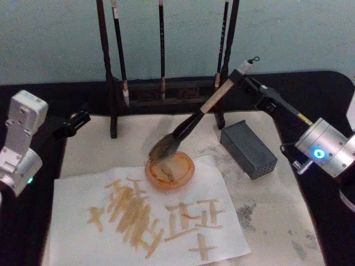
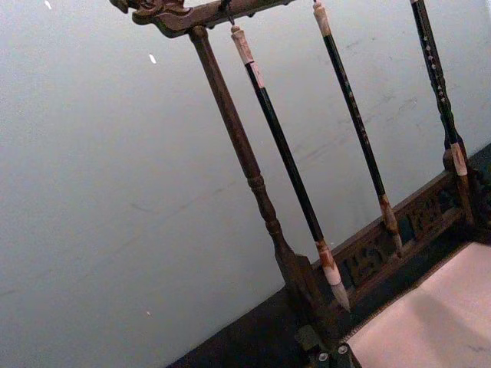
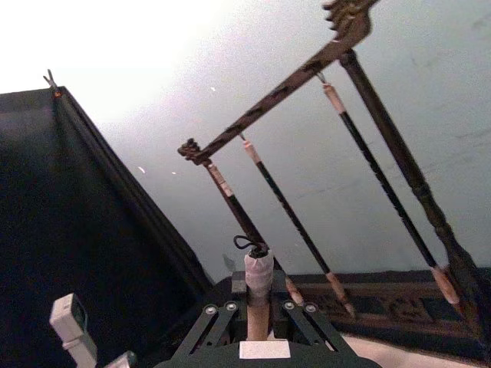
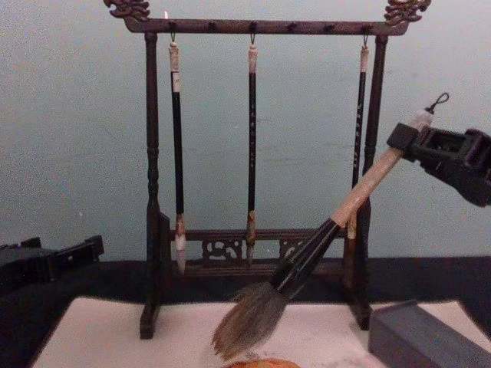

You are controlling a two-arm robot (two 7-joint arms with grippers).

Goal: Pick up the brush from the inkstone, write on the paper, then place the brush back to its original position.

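Note:
My right gripper (image 1: pixel 239 76) is shut on the upper end of the brush (image 1: pixel 208 105), just below its cord loop. The brush slants down to the left. Its bushy bristles (image 1: pixel 165 149) hang at the far rim of a shallow orange dish (image 1: pixel 186 173); I cannot tell whether they touch it. The chest view shows the same gripper (image 4: pixel 405 142) gripping the pale handle (image 4: pixel 360 188). The dark grey inkstone (image 1: pixel 248 148) lies right of the dish with nothing on it. The paper (image 1: pixel 77 210) carries several orange strokes. My left gripper (image 1: pixel 77 119) rests at the mat's far left corner, away from the brush.
A dark wooden brush rack (image 1: pixel 166 91) with three slim hanging brushes stands behind the dish; the held handle crosses in front of its right post (image 4: pixel 374 153). A stained beige mat (image 1: pixel 277 210) lies under the paper and inkstone on the black table.

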